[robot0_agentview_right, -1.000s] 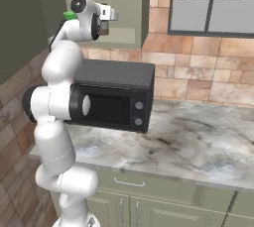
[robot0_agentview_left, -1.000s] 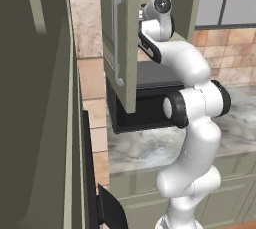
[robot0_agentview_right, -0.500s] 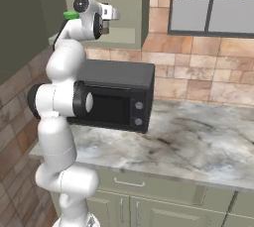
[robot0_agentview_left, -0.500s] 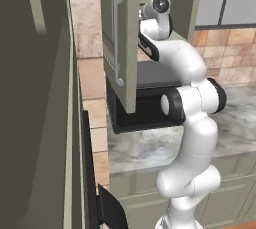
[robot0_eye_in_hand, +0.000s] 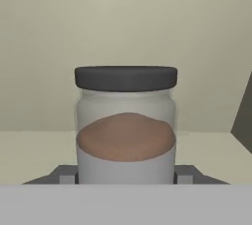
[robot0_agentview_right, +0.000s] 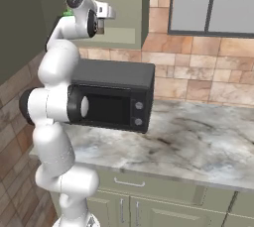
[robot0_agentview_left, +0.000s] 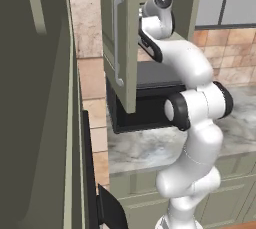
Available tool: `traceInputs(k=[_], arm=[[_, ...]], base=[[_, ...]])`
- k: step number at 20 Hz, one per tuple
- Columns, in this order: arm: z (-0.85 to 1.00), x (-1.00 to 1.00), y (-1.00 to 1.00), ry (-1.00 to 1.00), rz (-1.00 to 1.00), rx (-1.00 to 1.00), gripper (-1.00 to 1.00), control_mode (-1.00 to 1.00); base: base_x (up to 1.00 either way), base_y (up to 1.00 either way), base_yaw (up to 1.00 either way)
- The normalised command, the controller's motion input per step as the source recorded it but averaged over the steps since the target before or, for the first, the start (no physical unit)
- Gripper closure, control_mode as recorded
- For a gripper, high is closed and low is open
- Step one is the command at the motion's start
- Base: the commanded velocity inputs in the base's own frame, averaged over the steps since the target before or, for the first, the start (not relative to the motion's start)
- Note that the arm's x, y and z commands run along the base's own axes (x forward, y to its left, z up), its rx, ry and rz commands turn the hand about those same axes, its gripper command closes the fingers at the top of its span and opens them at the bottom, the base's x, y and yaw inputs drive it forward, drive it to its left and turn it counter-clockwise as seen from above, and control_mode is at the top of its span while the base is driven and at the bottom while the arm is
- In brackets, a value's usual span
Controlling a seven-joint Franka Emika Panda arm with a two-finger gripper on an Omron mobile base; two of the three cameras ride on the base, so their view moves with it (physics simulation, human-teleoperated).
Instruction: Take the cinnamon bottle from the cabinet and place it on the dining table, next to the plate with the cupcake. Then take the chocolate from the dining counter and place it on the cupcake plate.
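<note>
Jaws stand open wide, one fingertip [robot0_eye_in_hand: 65,174] either side of the upright cinnamon bottle [robot0_eye_in_hand: 126,126], contact unclear.

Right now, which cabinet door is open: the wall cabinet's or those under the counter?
The wall cabinet door above the microwave is swung open; the lower cabinet doors sit shut.

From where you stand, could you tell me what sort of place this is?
A simulated home kitchen, most likely: a black microwave on a marble counter, an open wall cabinet, and a jar of brown spice before the hand.
</note>
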Motion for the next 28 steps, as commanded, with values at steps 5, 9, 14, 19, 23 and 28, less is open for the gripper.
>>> traceInputs(k=[5,9,14,19,23,28], arm=[[-0.01,-1.00,0.18,-0.11,0.07,-0.07,1.00,-1.00],[0.01,-1.00,0.04,-0.19,0.08,-0.06,1.00,-1.00],[0.31,-1.00,0.00,-0.14,0.03,0.00,1.00,-1.00],[0.48,-1.00,0.00,-0.02,0.00,0.00,1.00,-1.00],[0.39,-1.00,0.01,-0.06,0.00,0.00,1.00,-1.00],[0.17,-0.98,0.01,0.00,-0.08,0.00,1.00,-1.00]], base=[[0.00,0.00,0.00],[0.00,0.00,0.00],[0.00,0.00,0.00],[0.00,0.00,0.00],[0.00,0.00,0.00],[0.00,0.00,0.00]])
